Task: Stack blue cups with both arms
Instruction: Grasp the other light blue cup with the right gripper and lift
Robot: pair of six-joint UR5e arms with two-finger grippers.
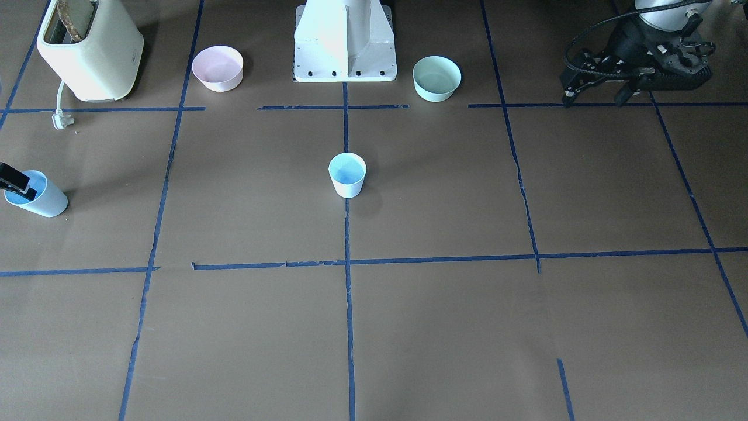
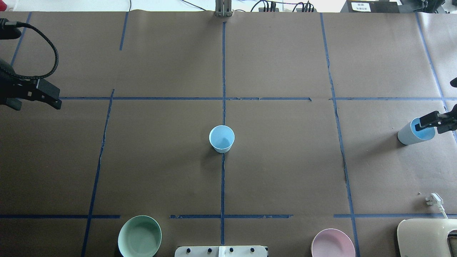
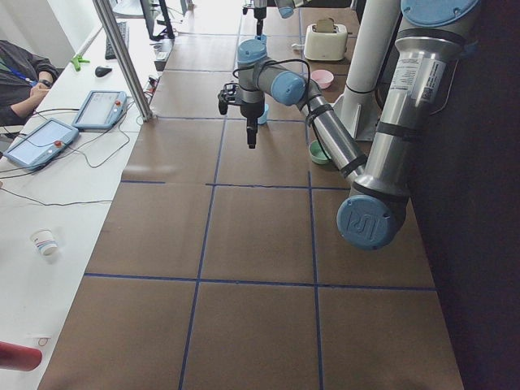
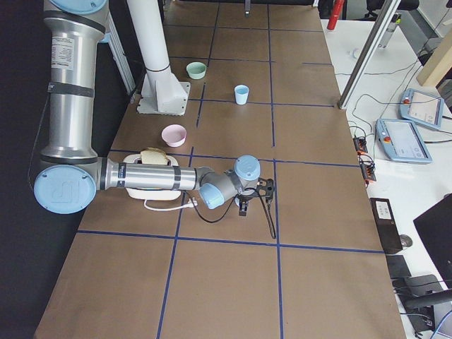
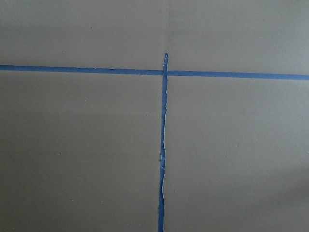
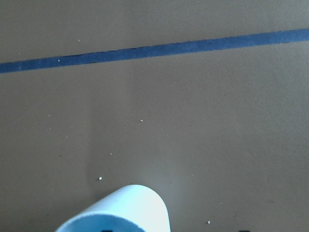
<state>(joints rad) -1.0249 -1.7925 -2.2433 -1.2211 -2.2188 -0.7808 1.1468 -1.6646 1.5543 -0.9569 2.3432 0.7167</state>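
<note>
Right black two-finger gripper [image 2: 430,122]: sits at the right edge of the overhead view, spread rather than clamped. Dips one finger [image 2: 424,123] into the mouth of a small pale-blue tapered plastic cup [image 2: 414,135]. Shows in its own wrist view only as two dark tips at the bottom edge, well apart, with the cup's wall between them.

That first cup: stands on the brown paper-covered table [image 2: 285,171], at middle height on the far right of the overhead view and far left of the front-facing view.

Second pale-blue plastic cup [image 2: 221,139]: stands upright and alone at the centre of the overhead view, on the long blue tape line [image 2: 222,178], well apart from the first.

Left black two-finger gripper [image 1: 597,92]: hangs at the upper right of the front-facing view, released, fingers parted, grasping nothing, well apart from both cups.

Along the top of the front-facing view: wide pink plastic bowl [image 1: 217,68], white pedestal base [image 1: 345,47], wide mint-green plastic bowl [image 1: 436,78]. In its upper left corner: cream toaster [image 1: 96,55] with a bread slice [image 1: 73,14] in the slot, white plug [image 1: 62,120] just below.
</note>
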